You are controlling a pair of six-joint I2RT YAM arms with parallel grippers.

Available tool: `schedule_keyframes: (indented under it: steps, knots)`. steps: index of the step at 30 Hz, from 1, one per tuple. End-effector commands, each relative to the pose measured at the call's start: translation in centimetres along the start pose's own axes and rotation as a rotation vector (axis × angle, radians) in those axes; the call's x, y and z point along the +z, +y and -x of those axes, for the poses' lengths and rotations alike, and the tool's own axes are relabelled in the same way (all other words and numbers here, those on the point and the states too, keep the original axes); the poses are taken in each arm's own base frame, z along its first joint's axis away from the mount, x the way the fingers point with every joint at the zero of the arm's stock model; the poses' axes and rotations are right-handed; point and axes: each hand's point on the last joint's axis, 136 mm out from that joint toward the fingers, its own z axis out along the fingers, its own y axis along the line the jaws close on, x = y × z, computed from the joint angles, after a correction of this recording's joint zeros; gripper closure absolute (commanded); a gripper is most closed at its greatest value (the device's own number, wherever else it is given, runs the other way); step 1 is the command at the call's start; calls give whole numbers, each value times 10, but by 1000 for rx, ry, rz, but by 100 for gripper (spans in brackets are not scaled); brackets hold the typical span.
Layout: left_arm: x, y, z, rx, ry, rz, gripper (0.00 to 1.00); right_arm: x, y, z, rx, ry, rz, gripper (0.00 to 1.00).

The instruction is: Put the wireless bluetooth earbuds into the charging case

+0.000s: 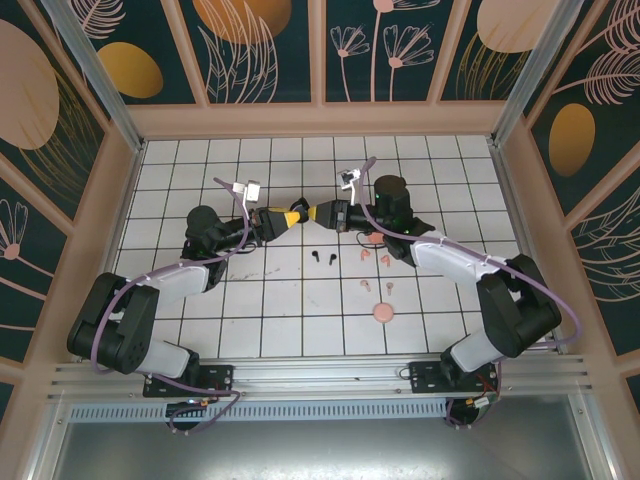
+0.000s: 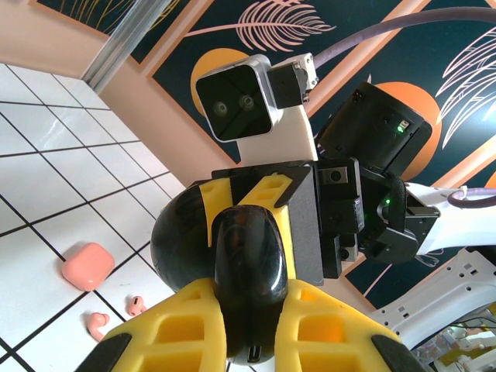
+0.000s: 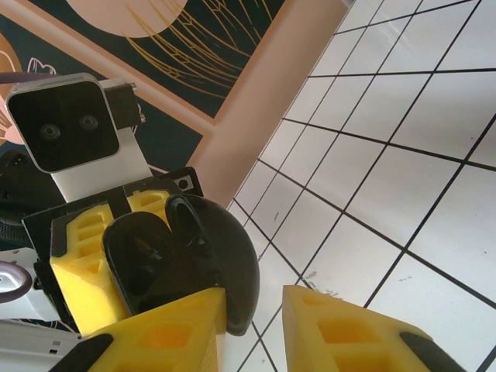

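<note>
White tile table [image 1: 200, 320]: it looked like case-opening time.
Left gripper [image 2: 252, 314] squeezed the black case [image 2: 248, 256]; right gripper [image 3: 256, 314] gaped. Next: grab the case with the right gripper.

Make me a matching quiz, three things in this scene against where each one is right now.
Things:
1. black case
2. black buds
3. pink case

Places:
a. on the tiles, closest to the right arm's base
b. clamped in the left gripper
c. a pair lying side by side on the tiles

Pairs: 1-b, 2-c, 3-a
</note>
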Motion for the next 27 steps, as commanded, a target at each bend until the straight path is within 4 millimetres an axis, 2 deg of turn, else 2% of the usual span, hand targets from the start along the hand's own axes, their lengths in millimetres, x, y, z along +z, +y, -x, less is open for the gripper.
schedule_keyframes:
  steps: [1, 8, 16, 18, 19, 20, 22, 23, 25, 27]
  knots:
    - [3, -13, 9, 47, -13, -45, 100, 6, 18, 14, -49, -19, 64, 76]
    - [4, -10, 5, 37, -7, -39, 100, 13, 23, 19, -56, -14, 77, 80]
    - [5, -7, 4, 31, -9, -29, 100, 13, 23, 19, -61, -13, 68, 100]
    - [5, -2, 3, 19, -11, -12, 100, 12, 22, 20, -60, -19, 59, 100]
    - [6, 1, 3, 10, -14, 2, 95, 12, 20, 21, -58, -23, 50, 100]
    - [5, 5, 3, 6, -19, 20, 85, 13, 19, 22, -57, -23, 45, 100]
    - [4, 18, 5, -10, -38, 88, 57, 14, 15, 24, -60, -19, 23, 100]
    - [3, 23, 6, -10, -44, 118, 48, 14, 11, 24, -59, -12, 4, 100]
    - [1, 31, 8, 4, -46, 181, 35, 12, 3, 27, -73, -1, -41, 100]
    - [0, 34, 11, 35, -29, 238, 28, 7, -9, 31, -88, 11, -94, 100]
